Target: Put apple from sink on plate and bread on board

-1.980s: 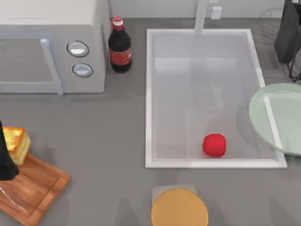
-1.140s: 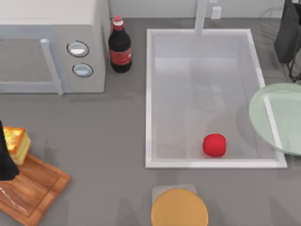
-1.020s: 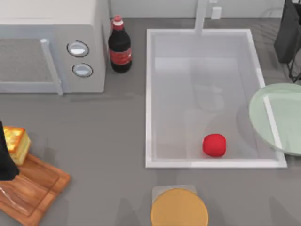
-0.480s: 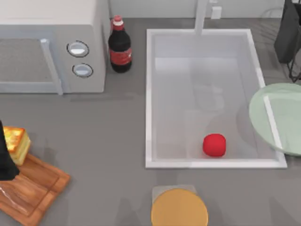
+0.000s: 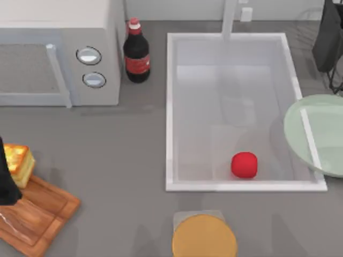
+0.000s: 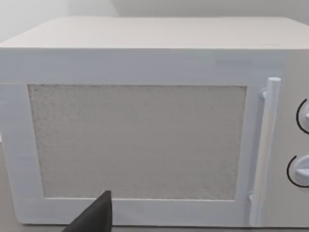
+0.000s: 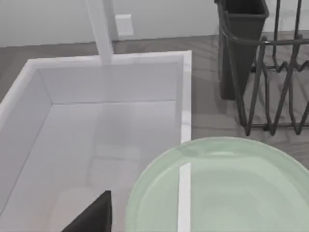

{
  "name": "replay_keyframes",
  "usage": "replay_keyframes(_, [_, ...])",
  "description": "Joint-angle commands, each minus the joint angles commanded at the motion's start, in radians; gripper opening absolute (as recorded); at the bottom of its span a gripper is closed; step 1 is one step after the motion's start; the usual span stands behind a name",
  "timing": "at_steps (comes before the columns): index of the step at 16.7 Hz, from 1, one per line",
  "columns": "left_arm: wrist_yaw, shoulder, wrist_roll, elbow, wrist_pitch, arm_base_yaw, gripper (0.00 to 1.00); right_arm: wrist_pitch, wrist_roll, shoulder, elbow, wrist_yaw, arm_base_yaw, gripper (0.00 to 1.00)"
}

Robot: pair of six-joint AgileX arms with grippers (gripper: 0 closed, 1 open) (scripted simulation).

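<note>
Here the apple (image 5: 244,164), a smooth plain red ball, lies in the sink (image 5: 170,107) near its front rim. The golden bread (image 5: 19,164), orange-brown at its crust, sits on the wooden board (image 5: 40,214) at the table's left edge beside the left gripper (image 5: 6,179), whose jaw state cannot be told. The pale green plate (image 5: 321,134) overlaps the sink's right rim.

Even, bright, diffuse light falls across the grey bench (image 5: 123,155); shadows beneath the cola bottle (image 5: 136,53) and microwave (image 5: 59,53) are faint and soft-edged, with no glare and little blur.
</note>
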Motion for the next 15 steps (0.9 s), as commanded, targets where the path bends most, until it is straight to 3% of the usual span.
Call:
replay_keyframes(10, [0.0, 0.0, 0.0, 0.0, 0.0, 0.0, 1.0, -0.516, 0.238, 1.074, 0.787, 0.001, 0.229, 1.0])
replay_keyframes(15, [0.0, 0.0, 0.0, 0.0, 0.0, 0.0, 1.0, -0.713, 0.328, 1.489, 1.086, 0.002, 0.316, 1.0])
